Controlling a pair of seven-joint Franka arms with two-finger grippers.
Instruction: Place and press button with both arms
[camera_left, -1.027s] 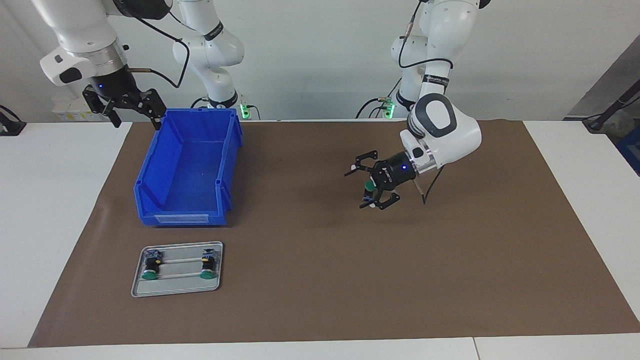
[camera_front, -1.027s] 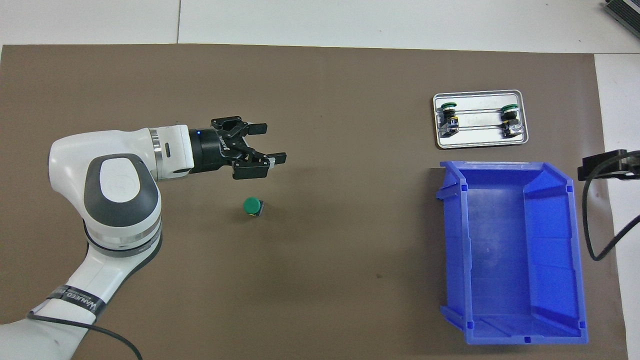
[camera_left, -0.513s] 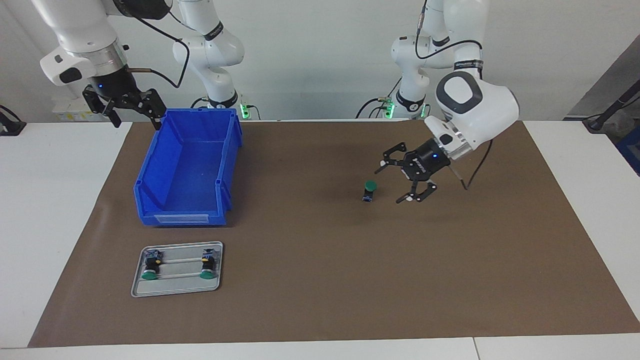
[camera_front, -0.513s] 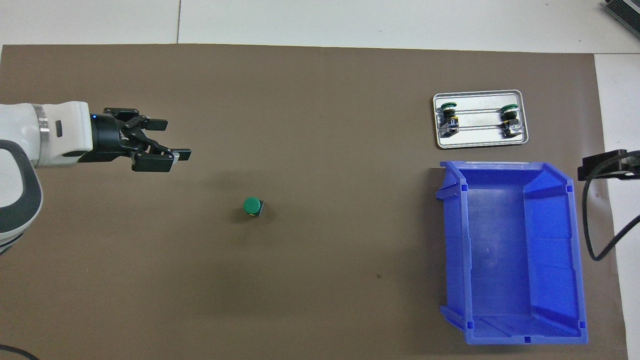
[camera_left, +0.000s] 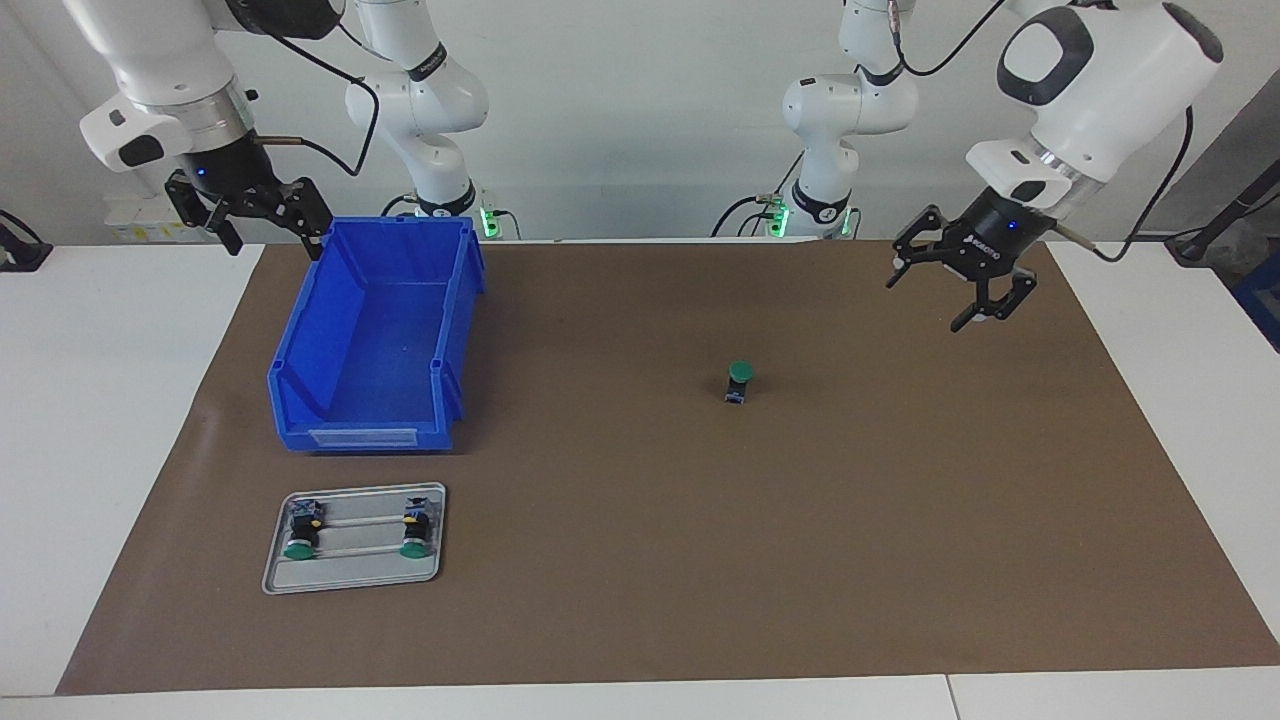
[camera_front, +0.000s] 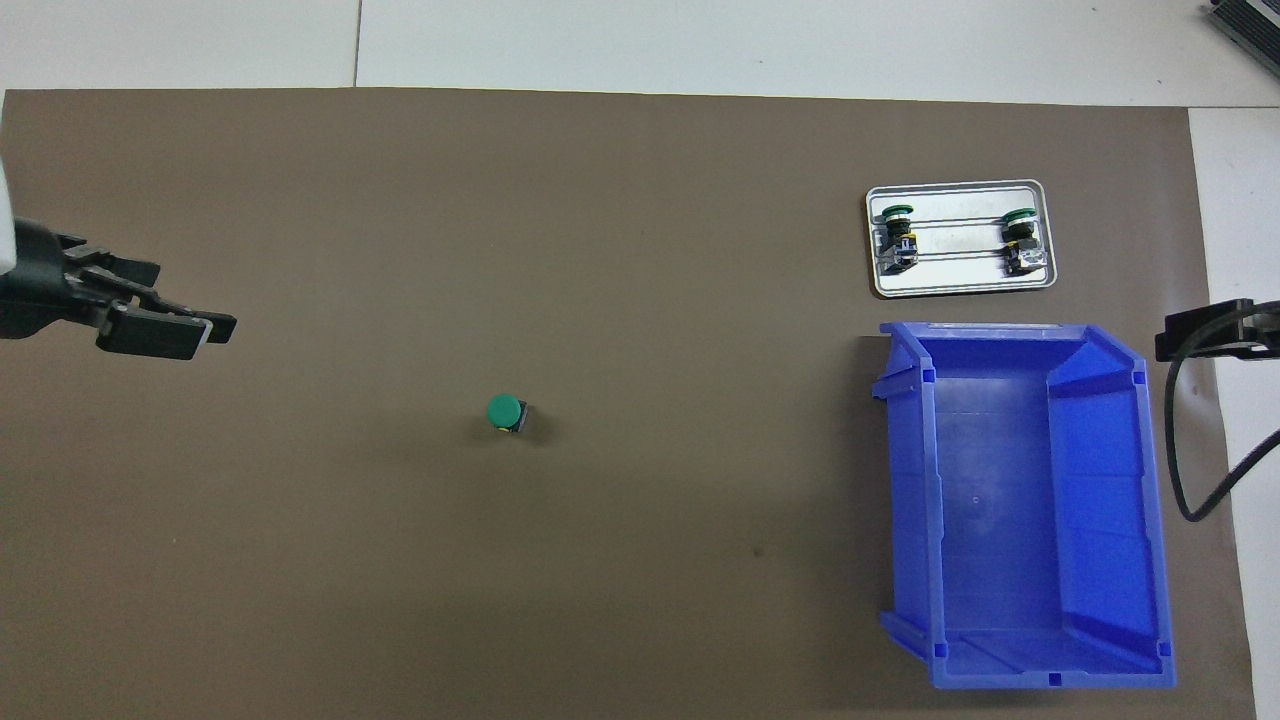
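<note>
The button (camera_left: 739, 381) stands upright on the brown mat, green cap up, in the middle part of the table; it also shows in the overhead view (camera_front: 505, 412). Nothing touches it. My left gripper (camera_left: 948, 292) is open and empty, raised in the air over the mat toward the left arm's end of the table, well apart from the button; it also shows in the overhead view (camera_front: 180, 305). My right gripper (camera_left: 272, 238) is open and empty, waiting in the air over the table by the blue bin's robot-side corner; only part of it (camera_front: 1205, 335) shows from overhead.
A blue bin (camera_left: 456, 330) stands open and empty toward the right arm's end; it also shows from overhead (camera_front: 905, 480). A silver tray (camera_left: 350, 578), farther from the robots than the bin, holds two more green-capped buttons (camera_left: 300, 535) lying on their sides.
My left gripper has drawn back and up toward the left arm's end. The right arm has not moved.
</note>
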